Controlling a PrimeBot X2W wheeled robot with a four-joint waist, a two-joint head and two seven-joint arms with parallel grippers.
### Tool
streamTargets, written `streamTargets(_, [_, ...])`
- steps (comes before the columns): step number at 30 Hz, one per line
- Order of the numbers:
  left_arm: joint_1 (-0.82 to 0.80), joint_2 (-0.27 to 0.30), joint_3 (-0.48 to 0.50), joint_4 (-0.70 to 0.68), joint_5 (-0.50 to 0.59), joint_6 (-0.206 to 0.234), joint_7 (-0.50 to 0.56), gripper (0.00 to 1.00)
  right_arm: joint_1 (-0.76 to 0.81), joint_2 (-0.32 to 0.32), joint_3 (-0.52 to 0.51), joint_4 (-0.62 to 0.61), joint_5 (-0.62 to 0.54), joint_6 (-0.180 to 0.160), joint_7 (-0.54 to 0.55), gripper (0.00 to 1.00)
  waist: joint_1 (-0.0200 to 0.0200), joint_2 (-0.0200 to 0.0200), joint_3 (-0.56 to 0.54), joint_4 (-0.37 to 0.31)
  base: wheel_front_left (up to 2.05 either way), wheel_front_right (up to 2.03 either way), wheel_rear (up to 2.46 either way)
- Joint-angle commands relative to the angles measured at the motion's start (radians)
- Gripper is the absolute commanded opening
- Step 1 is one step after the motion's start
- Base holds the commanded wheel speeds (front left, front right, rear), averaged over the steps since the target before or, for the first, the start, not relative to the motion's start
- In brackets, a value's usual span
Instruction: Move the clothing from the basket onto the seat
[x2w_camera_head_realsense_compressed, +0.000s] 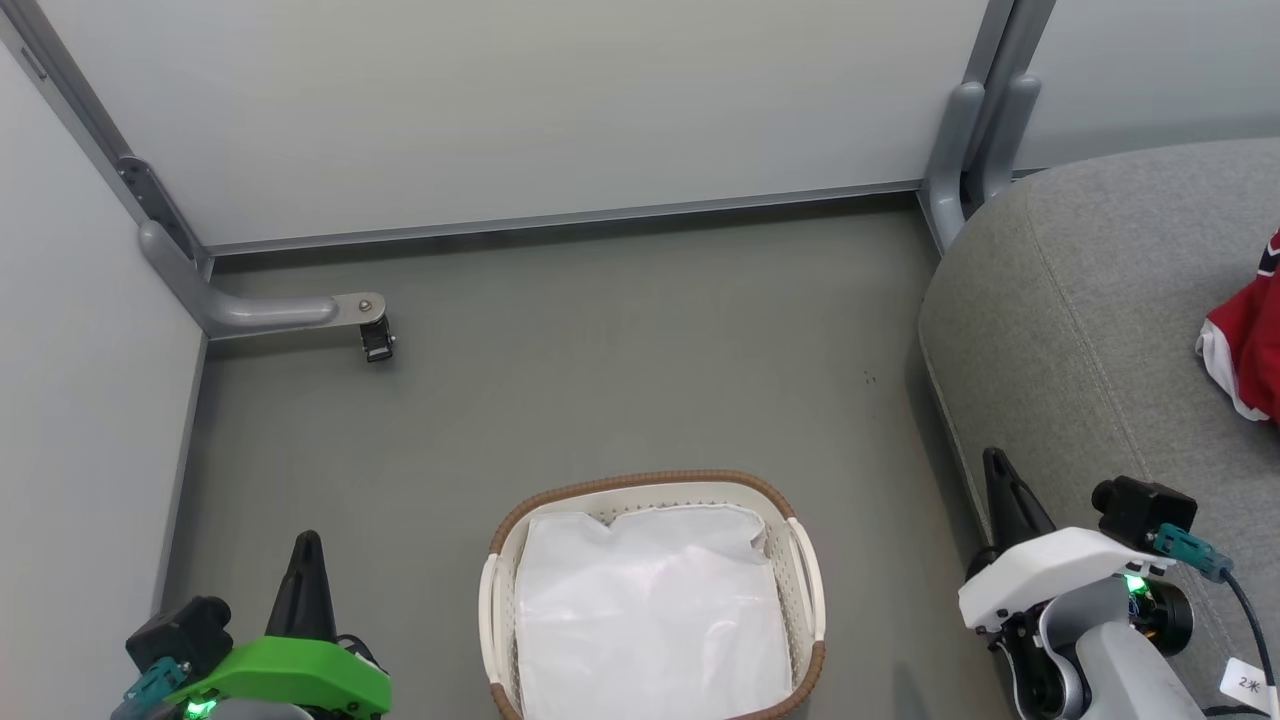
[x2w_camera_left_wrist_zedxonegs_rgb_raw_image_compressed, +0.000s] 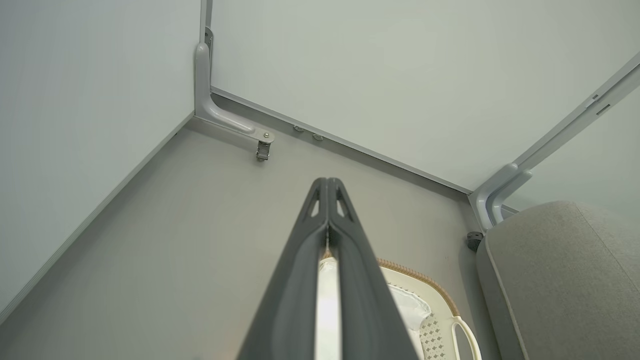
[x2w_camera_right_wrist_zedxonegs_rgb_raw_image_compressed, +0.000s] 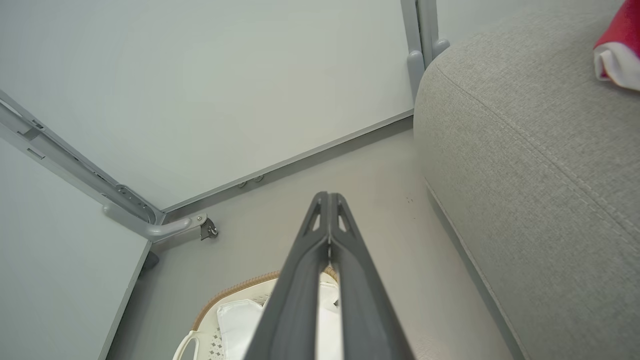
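1. The left tool (x2w_camera_head_realsense_compressed: 306, 545) is hanging at the near left of the basket (x2w_camera_head_realsense_compressed: 808, 580). Its two dark fingers are pressing together and gripping nothing. The right tool (x2w_camera_head_realsense_compressed: 995, 465) is doing the same at the near right, just beside the seat's front edge.
2. Between them the basket is sitting on the floor (x2w_camera_head_realsense_compressed: 620, 370). Its white liner (x2w_camera_head_realsense_compressed: 650, 610) is lying bare and rumpled across the inside with no red fabric on it, so the basket is looking emptied.
3. To the right, the seat (x2w_camera_head_realsense_compressed: 1080, 300) is carrying the clothing (x2w_camera_head_realsense_compressed: 1250, 340). Red fabric with a white hem is lying on the cushion, cropped at the picture's edge, so I cannot tell whether it is one garment or both.
4. Judging from that, both tools are idling closed and clear because the transfer is looking finished.
5. Farthest off, pale partition panels (x2w_camera_head_realsense_compressed: 500, 100) are closing in the floor, with a grey bracket (x2w_camera_head_realsense_compressed: 270, 312) bracing the left corner.
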Motion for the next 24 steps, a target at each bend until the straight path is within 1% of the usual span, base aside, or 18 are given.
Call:
streamTargets(1, [-0.012, 0.003, 0.007, -0.022, -0.040, 0.000, 0.008, 0.00, -0.001, -0.005, -0.007, -0.026, 0.043, 0.000, 0.009, 0.00, 0.0000, 0.0000, -0.001, 0.000, 0.00, 0.00, 0.00])
streamTargets(9, [-0.016, 0.003, 0.018, -0.043, -0.179, -0.001, 0.046, 0.00, 0.015, -0.006, -0.020, -0.059, 0.185, 0.000, 0.046, 0.00, 0.0000, 0.0000, -0.005, 0.002, 0.00, 0.00, 0.00])
streamTargets(24, [-0.024, 0.004, 0.035, -0.073, -0.377, -0.001, 0.102, 0.00, 0.038, -0.008, -0.042, -0.103, 0.388, 0.000, 0.101, 0.00, 0.0000, 0.0000, -0.013, 0.004, 0.00, 0.00, 0.00])
